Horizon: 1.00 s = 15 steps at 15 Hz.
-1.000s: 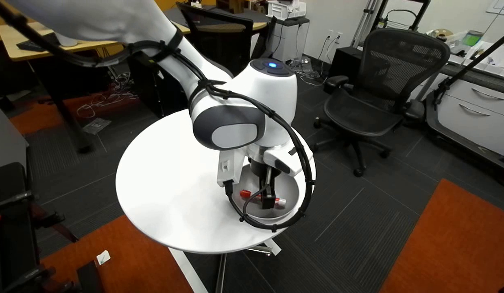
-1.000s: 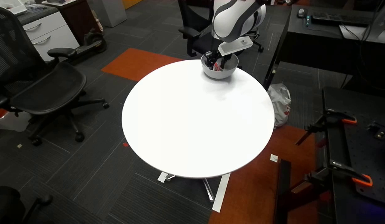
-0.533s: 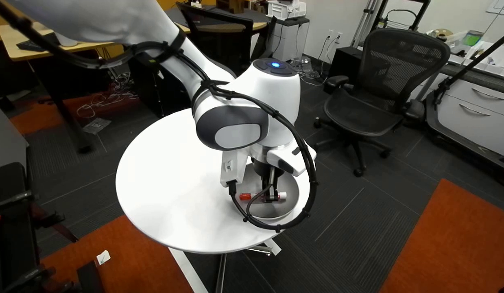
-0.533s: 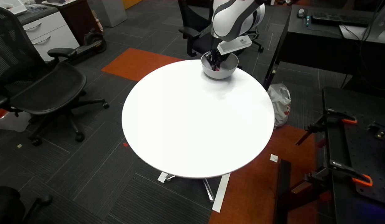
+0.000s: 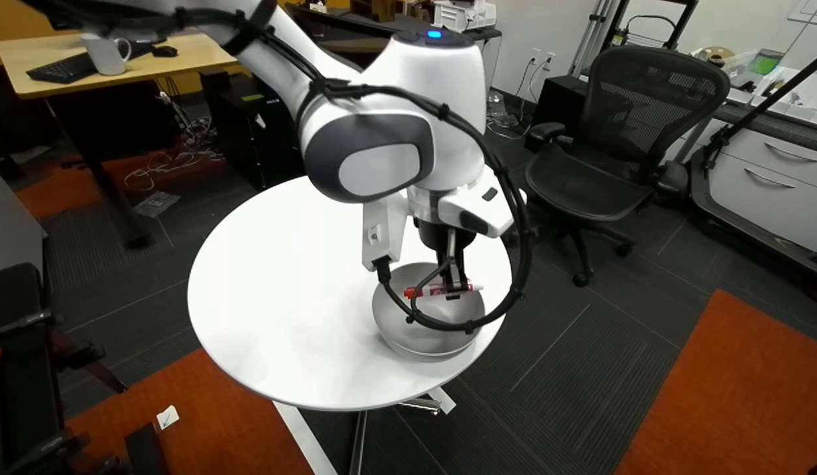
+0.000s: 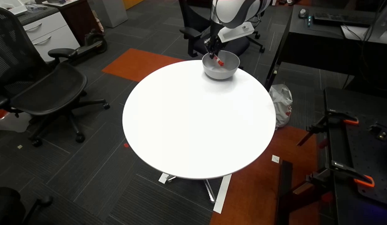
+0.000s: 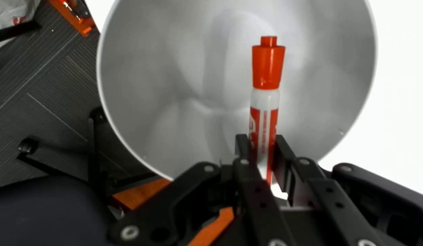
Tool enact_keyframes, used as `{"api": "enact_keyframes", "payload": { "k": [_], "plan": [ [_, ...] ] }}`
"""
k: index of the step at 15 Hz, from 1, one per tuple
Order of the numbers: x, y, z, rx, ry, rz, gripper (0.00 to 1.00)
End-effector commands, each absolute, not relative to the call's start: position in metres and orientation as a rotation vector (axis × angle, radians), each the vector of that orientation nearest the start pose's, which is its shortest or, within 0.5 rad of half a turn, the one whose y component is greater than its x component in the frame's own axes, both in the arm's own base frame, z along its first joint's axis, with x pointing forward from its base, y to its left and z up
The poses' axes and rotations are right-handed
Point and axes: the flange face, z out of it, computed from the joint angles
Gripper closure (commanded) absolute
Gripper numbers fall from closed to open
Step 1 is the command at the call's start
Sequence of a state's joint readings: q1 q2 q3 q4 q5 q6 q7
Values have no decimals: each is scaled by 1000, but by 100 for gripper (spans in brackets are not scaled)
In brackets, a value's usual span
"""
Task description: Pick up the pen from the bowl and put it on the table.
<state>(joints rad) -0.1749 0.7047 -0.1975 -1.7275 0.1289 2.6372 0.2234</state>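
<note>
Between its two black fingers [image 7: 243, 145], my gripper [image 7: 261, 140] is shut on the middle of the pen [image 7: 267, 68]. The pen is a red and white marker; its red cap points away from the fingers in the wrist view. In an exterior view the pen [image 5: 409, 292] lies crosswise under the gripper [image 5: 455, 289], lifted off the bottom of the grey bowl [image 5: 408, 333]. The red cap end of the pen [image 6: 219, 61] shows against the inside of the bowl [image 6: 220, 75], which stands near the edge of the round white table [image 6: 196, 118].
A black cable [image 5: 527, 264] loops out from the wrist beside the bowl. An office chair [image 5: 619, 152] stands beyond the table. Another dark chair [image 6: 240, 45] is close behind the bowl. A black bench with clamps [image 6: 352, 140] is off to one side.
The gripper has shut on the pen and risen with it off the bowl's bottom. The arm has moved upward; the bowl has stayed in place.
</note>
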Motion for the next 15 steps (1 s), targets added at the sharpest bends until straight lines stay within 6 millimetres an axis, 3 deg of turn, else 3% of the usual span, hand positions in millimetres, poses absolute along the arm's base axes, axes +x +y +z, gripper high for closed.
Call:
{"api": "enact_keyframes", "payload": {
  "k": [1, 4, 8, 11, 15],
  "plan": [
    [624, -213, 257, -3062, 924, -474, 95],
    [612, -183, 285, -3106, 768, -566, 95],
    [591, -133, 296, -3165, 514, -635, 95],
    [571, -102, 279, -3176, 418, -590, 95],
    [549, -85, 234, -3178, 393, -471, 95]
  ]
}}
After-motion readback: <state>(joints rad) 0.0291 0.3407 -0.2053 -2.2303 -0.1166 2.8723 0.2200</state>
